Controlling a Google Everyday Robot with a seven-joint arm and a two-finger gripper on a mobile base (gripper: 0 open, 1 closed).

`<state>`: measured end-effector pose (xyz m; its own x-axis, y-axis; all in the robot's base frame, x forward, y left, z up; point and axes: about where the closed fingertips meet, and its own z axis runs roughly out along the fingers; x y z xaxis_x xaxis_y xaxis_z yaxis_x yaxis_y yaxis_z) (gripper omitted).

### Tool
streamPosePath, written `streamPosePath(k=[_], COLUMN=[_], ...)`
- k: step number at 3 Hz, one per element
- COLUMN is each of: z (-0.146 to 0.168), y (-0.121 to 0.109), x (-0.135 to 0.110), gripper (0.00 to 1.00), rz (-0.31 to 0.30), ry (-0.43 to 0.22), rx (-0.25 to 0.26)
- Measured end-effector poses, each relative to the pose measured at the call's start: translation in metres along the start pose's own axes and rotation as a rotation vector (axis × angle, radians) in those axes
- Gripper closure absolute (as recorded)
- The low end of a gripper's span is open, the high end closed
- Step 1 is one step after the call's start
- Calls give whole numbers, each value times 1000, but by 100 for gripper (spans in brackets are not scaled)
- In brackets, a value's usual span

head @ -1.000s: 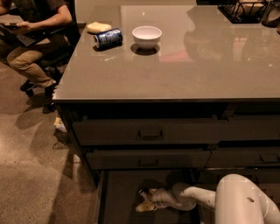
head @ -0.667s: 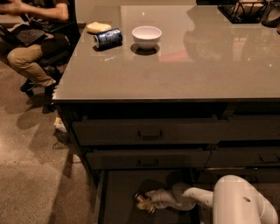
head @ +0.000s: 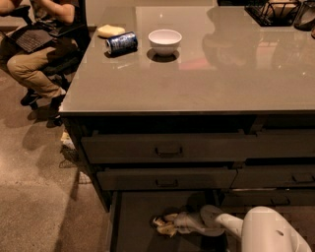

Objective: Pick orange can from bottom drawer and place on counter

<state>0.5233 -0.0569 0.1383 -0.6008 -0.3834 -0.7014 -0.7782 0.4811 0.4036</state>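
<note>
orange can point(head: 168, 229): dull orange-tan, lay on the bottom drawer point(head: 134, 221) floor, at the hand's tip
hand point(head: 162, 225): inside that drawer; grip could not be told

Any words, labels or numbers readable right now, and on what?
No text can be read.
On the blue can lying on the counter: markings too blurred to read.
At the claw, down in the bottom drawer: nothing legible.

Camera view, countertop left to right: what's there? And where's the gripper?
On the counter: yellow flat item → blue can → white bowl → wire rack. The gripper is low in the open bottom drawer, by the orange can.
</note>
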Motion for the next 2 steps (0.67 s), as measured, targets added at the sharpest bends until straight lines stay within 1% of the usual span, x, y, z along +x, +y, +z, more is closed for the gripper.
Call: streamPosePath(k=[1, 2], z=[-32, -76], y=[-14, -5], x=[-19, -47], gripper=[100, 100], rz=[-31, -101], ry=[-79, -123], rx=[-59, -153])
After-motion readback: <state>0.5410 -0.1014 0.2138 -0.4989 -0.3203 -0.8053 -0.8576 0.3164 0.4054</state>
